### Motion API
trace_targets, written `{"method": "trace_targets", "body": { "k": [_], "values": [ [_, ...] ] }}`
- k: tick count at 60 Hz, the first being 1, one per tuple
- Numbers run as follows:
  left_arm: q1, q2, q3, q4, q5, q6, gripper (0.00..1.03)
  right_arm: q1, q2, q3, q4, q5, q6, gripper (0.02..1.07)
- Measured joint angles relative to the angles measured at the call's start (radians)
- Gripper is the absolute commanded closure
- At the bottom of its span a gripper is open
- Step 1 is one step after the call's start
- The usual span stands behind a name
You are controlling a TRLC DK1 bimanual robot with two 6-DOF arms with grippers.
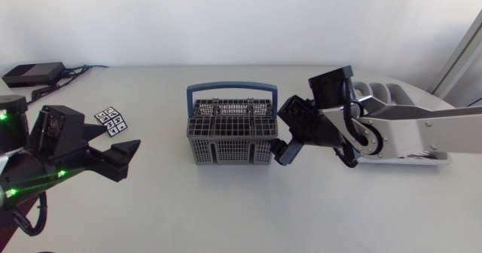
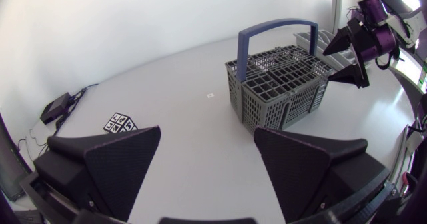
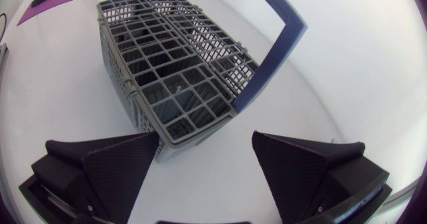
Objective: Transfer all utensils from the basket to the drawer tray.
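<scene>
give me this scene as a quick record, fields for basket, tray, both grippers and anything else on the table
basket: grey, blue handle upright, middle of the table; no utensils clearly visible inside
drawer tray: pale, at the table's right, behind the right arm
right gripper: open, empty, beside the basket's right end
left gripper: open, empty, well apart from the basket, to its left
other: marker card; black box with cables, far left

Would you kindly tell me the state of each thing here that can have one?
Cutlery basket: upright on the table, handle raised.
Left gripper: open, empty.
Right gripper: open, empty, beside the basket.
Drawer tray: lying flat, partly hidden by the right arm.
Marker card: lying flat.
</scene>
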Motion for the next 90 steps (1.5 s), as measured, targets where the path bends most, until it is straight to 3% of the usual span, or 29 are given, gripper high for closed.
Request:
{"method": "trace_targets", "body": {
  "k": [24, 39, 53, 90],
  "values": [
    [0.030, -0.037, -0.002, 0.004, 0.000, 0.003, 0.06, -0.037, -0.313, -0.122, -0.083, 0.016, 0.000, 0.06],
    [0.074, -0.061, -0.003, 0.004, 0.000, 0.004, 0.05, -0.220, -0.436, -0.145, -0.109, 0.027, 0.004, 0.06],
    [0.072, -0.187, -0.067, 0.072, 0.022, 0.003, 0.05, -0.387, -0.517, -0.196, -0.109, -0.039, 0.018, 0.06],
    [0.126, -0.426, -0.261, 0.136, 0.018, -0.086, 0.05, -0.470, -0.867, -0.448, -0.043, -0.053, 0.078, 0.06]
  ]
}}
